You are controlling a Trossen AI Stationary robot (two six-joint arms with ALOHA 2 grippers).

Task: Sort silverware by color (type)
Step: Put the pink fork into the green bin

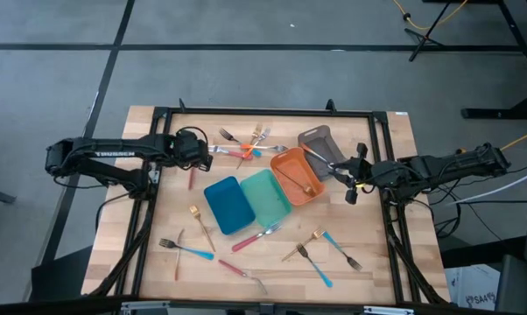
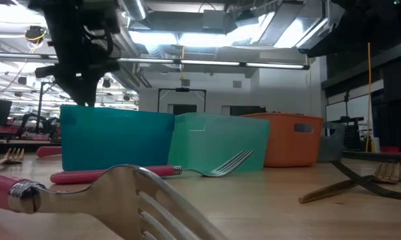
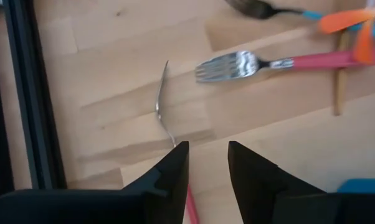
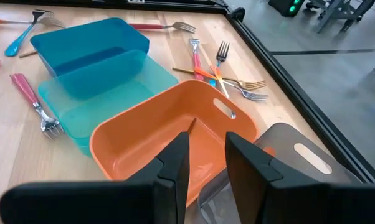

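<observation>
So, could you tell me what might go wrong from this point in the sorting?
1. The left gripper stands open over a red-handled fork lying on its edge; it could pinch off-centre and flip the fork away.
2. The pile of crossed forks near the far edge overlaps, so lifting one may drag others along.
3. The right gripper hangs over the orange tray and may knock its rim.
</observation>
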